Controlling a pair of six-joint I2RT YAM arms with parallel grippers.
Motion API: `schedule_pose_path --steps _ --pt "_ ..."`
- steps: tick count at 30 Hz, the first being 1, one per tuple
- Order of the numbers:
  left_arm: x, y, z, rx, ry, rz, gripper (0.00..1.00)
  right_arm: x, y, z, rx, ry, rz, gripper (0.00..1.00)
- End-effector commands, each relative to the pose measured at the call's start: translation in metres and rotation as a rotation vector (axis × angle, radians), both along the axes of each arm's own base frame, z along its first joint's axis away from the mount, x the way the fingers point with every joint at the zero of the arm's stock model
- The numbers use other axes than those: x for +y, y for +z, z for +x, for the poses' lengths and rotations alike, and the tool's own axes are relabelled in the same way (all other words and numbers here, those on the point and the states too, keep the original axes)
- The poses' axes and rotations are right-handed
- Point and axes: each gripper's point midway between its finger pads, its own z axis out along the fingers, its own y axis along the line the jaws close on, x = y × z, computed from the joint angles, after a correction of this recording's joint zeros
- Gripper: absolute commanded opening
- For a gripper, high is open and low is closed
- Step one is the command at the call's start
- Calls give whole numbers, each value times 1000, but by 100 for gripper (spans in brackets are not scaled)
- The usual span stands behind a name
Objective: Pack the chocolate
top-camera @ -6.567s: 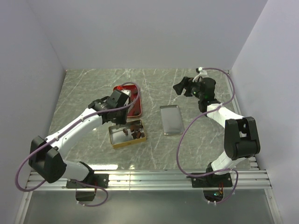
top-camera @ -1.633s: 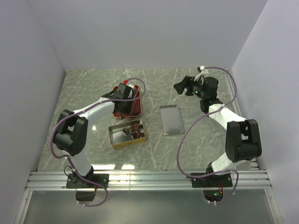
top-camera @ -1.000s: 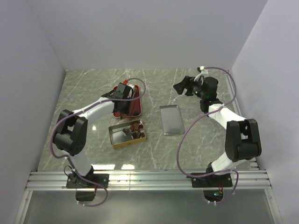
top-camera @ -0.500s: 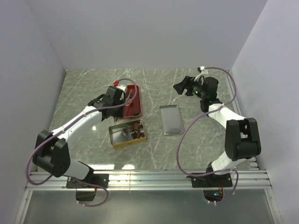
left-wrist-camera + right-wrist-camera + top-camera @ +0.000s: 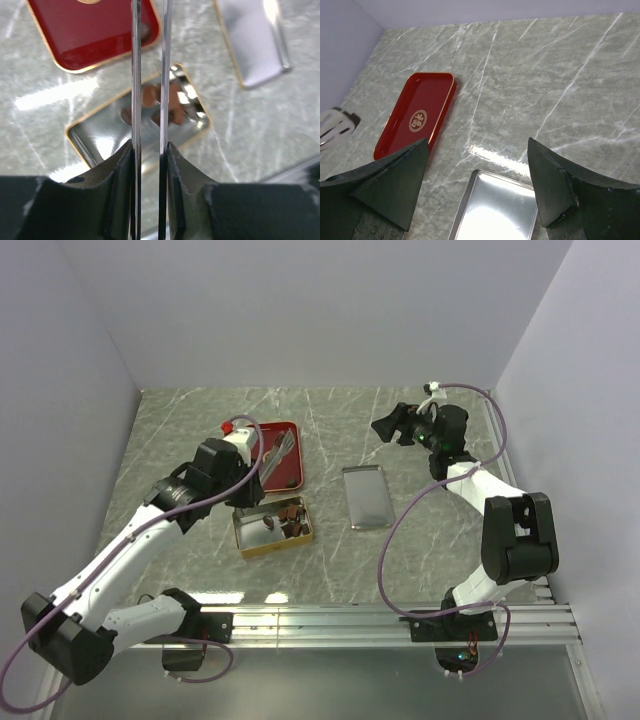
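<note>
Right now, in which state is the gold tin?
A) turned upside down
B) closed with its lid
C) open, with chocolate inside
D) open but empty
C: the gold tin stands open with the chocolate gathered at one end, and the silver lid lies apart beside it.

Room at the tin [image 5: 243, 537]
Chocolate [image 5: 292, 520] crowded its right end; the left lay bare. Open marble [image 5: 328, 518] separated tin and lid [image 5: 365, 497].

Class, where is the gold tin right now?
In the top view the gold tin sits left of centre, just nearer the arms than the red tray and left of the silver lid.
</note>
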Motion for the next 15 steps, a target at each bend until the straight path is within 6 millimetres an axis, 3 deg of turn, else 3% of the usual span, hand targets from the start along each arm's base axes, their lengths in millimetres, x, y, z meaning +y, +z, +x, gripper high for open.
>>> schedule_pose_path --steps 1,9,15 --pt "-7 13 -16 28 -18 -67 29 -5 26 8 -73 -17 6 86" --pt "-5 1 -51 147 -49 -89 29 -5 24 15 -60 -16 5 86" --pt "-4 18 -75 169 -78 -140 29 -5 22 16 -49 -17 3 85"
